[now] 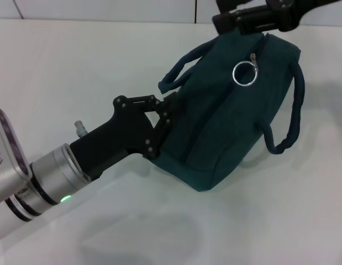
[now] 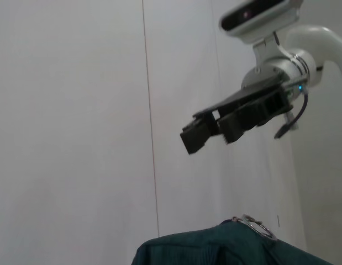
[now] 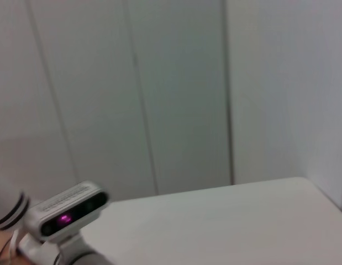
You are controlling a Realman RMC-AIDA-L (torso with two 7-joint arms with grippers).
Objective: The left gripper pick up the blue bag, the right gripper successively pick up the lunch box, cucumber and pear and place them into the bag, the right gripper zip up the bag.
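Observation:
The blue bag (image 1: pixel 231 121) stands in the middle of the white table, its top edge also showing in the left wrist view (image 2: pixel 215 248). Its metal ring pull (image 1: pixel 243 73) hangs free on the zipper line. My left gripper (image 1: pixel 165 124) is shut on the bag's near left end, just below one loop handle (image 1: pixel 179 72). My right gripper (image 1: pixel 237 19) hovers above the bag's far end, apart from it, open and empty; the left wrist view shows it (image 2: pixel 209 138) in the air over the ring pull (image 2: pixel 253 225). The lunch box, cucumber and pear are hidden.
The bag's second handle (image 1: pixel 289 118) hangs down its right side. The white table (image 1: pixel 77 72) spreads all around the bag, with a white panelled wall (image 3: pixel 176 94) behind. The right wrist view shows the left arm's camera housing (image 3: pixel 66 212).

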